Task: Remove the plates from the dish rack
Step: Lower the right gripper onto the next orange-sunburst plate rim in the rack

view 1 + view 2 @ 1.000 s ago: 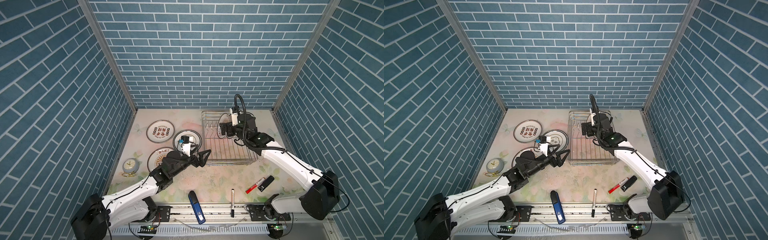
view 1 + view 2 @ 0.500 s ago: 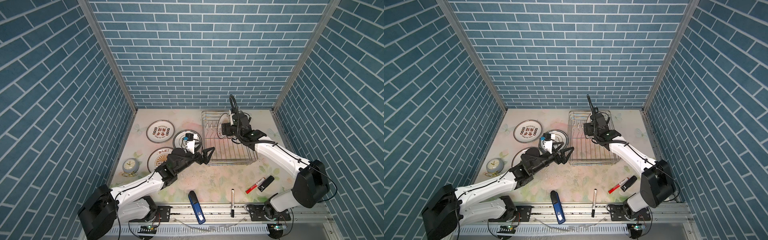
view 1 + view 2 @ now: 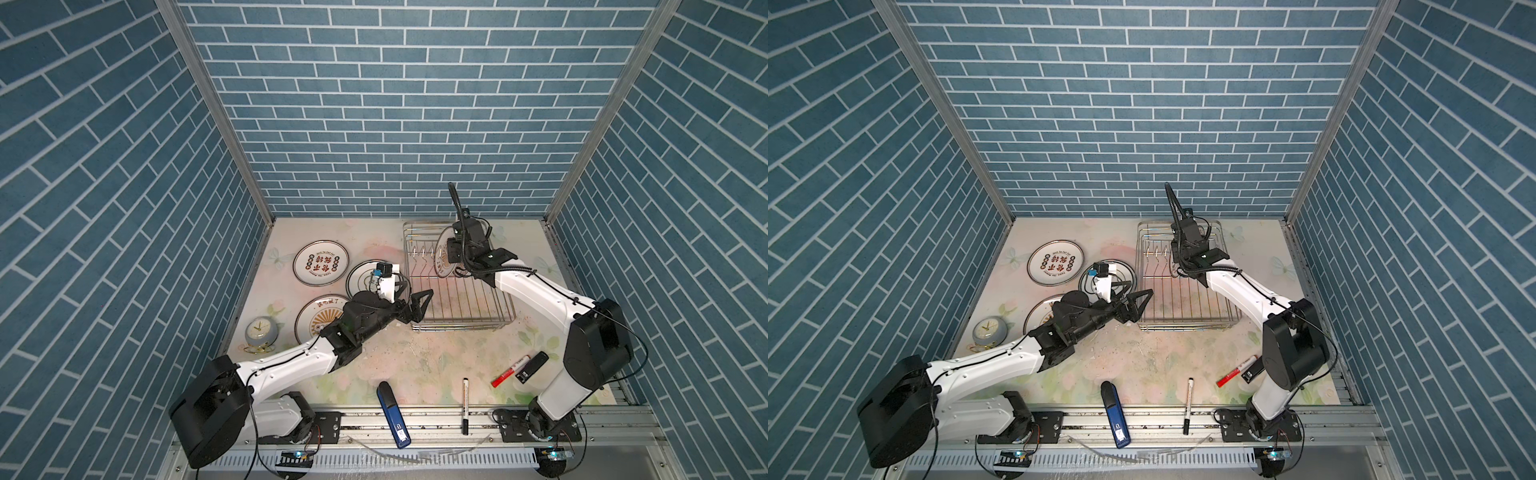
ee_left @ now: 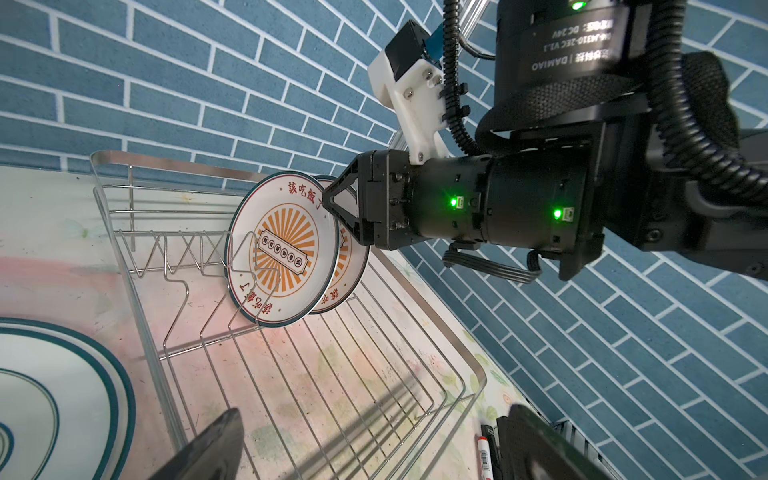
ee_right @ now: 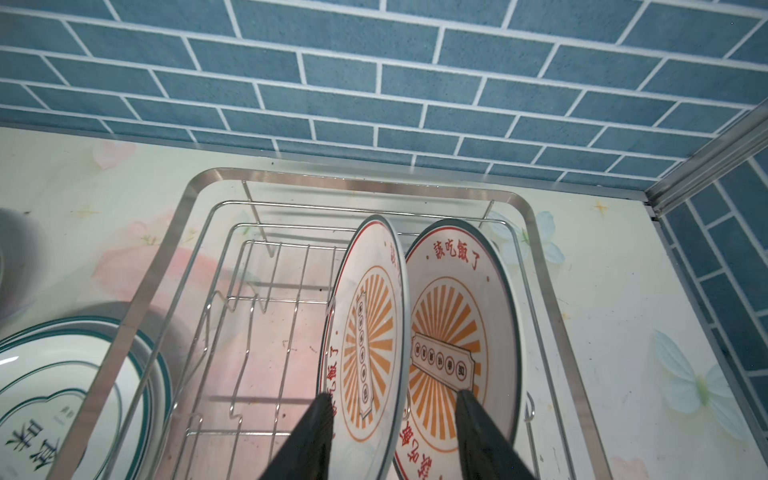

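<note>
Your right tool (image 5: 392, 397) stands part-closed astride the front plate (image 5: 365, 332), with a gap between the rim and one finger, so it grips nothing yet. That finger lies over the back plate (image 5: 457, 316). Closing askew could tip that plate in the dish rack (image 5: 357, 176), and a lift could snag a prong (image 4: 245, 249). Your left tool (image 3: 422, 305) gapes wide and empty by the rack's near corner. Only the left wrist view shows the prong crossing the front plate; in both top views the arm covers it. At least four plates (image 3: 320, 263) lie on the counter (image 3: 415, 361).
</note>
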You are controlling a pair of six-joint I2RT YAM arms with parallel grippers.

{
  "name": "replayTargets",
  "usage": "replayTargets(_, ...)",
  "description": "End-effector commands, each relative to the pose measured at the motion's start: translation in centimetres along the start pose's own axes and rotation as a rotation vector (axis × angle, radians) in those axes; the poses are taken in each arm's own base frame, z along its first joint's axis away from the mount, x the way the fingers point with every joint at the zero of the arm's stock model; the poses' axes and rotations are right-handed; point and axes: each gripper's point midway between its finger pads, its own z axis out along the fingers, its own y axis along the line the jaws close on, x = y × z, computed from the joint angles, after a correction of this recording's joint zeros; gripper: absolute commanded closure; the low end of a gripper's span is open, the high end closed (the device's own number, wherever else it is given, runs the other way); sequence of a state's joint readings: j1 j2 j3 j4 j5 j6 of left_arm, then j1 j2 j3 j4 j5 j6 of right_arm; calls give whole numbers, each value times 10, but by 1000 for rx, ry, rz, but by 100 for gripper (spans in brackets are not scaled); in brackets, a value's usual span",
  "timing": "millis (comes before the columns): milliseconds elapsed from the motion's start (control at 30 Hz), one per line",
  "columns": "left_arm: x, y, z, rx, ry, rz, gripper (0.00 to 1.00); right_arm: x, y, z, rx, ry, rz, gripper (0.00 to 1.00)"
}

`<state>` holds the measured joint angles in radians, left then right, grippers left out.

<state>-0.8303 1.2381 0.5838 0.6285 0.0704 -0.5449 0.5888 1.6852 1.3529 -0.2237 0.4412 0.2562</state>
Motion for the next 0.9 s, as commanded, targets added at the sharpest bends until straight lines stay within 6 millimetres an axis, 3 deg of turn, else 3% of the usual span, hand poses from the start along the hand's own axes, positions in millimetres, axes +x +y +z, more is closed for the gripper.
replayTargets(0,-13,-6,6,8,-40,-10,0,-9,-9,2,61,-2,1,54)
replayTargets(333,-10,-5,10,14,-40,-18,0,5,-3,27,31,83,16,65)
replayTargets(867,-4,5,17,-32,-27,-16,0,2,-3,38,67,100,-21,79)
